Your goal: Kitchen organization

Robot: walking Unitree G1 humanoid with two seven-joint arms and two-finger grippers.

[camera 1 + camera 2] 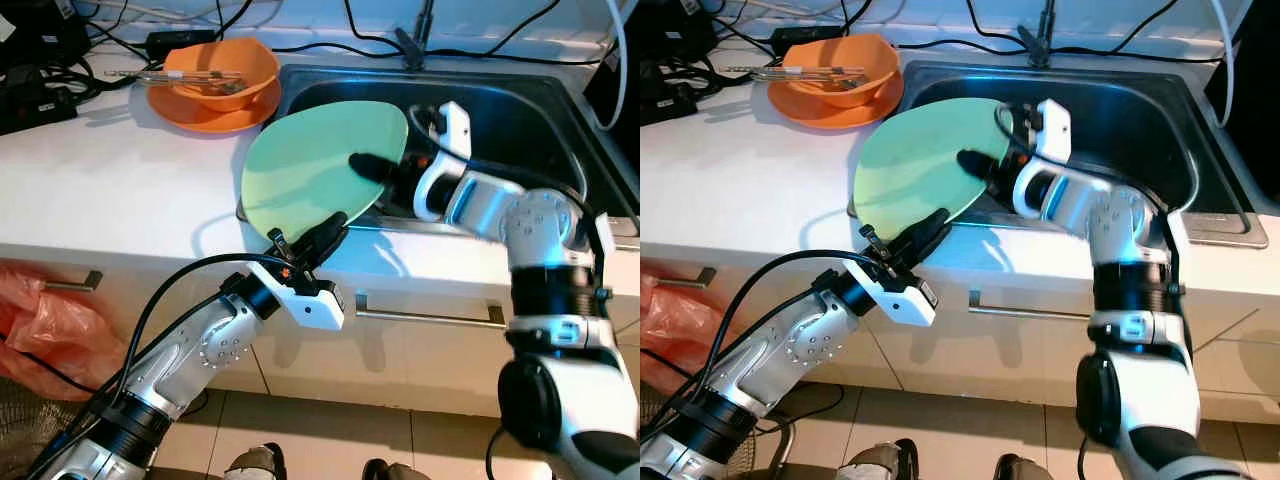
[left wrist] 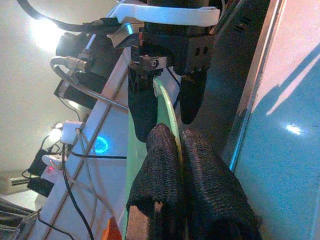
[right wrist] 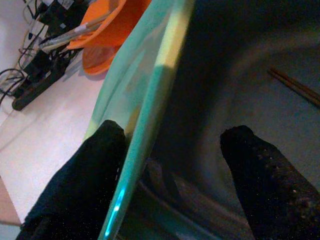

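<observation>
A pale green plate (image 1: pixel 315 165) stands tilted on edge over the left rim of the steel sink (image 1: pixel 520 110). My left gripper (image 1: pixel 318 240) reaches up from below the counter and is shut on the plate's lower rim (image 2: pixel 167 107), pinching it between both pads. My right gripper (image 1: pixel 375 170) comes from over the sink and is open. One finger (image 1: pixel 365 165) lies against the plate's front face and the other is behind it. In the right wrist view the fingers (image 3: pixel 95 160) stand wide apart on either side of the plate's edge (image 3: pixel 145 85).
An orange bowl (image 1: pixel 222 70) holding chopsticks (image 1: pixel 175 76) rests on an orange plate (image 1: pixel 200 112) at the counter's back left. Black power strips and cables (image 1: pixel 35 100) lie behind. Chopsticks (image 3: pixel 295 87) lie in the sink. Drawer handles (image 1: pixel 425 315) and a red bag (image 1: pixel 45 320) sit below.
</observation>
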